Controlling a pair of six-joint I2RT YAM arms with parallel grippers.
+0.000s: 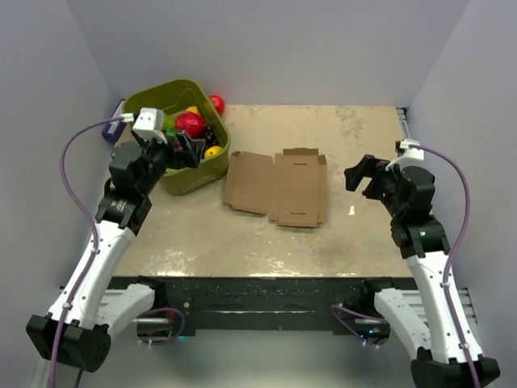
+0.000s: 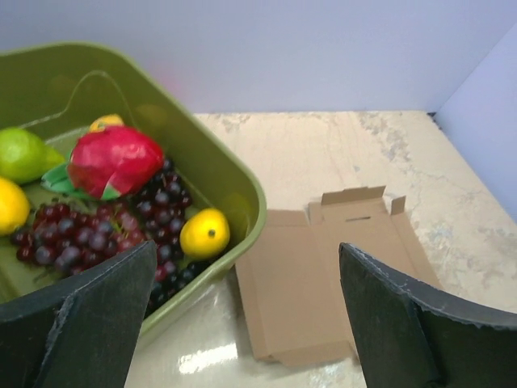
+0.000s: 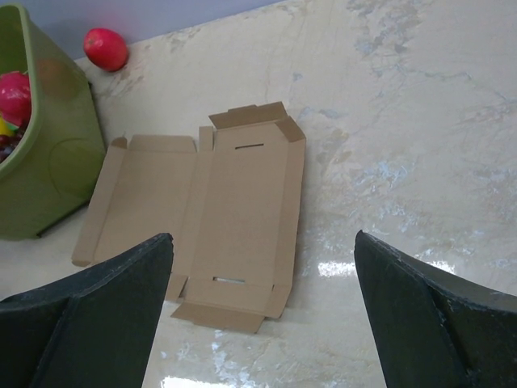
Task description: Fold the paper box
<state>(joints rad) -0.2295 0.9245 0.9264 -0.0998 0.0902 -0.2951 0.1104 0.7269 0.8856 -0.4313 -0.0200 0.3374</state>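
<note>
Paper box (image 1: 277, 187) flat btwn both tools

— What's down there right now?
— A plain brown corrugated-cardboard box blank (image 1: 279, 187), fully unfolded, lying flat near the middle of the pale table (image 1: 355, 129).
— Any detail?
— Creased panels side by side. The wider right one has a slot at each end, and short flaps along its edges.

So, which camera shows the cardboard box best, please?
The right wrist view: the cardboard box lies large and almost whole, both slots visible. The top view shows it whole but small; the left wrist view hides part.
</note>
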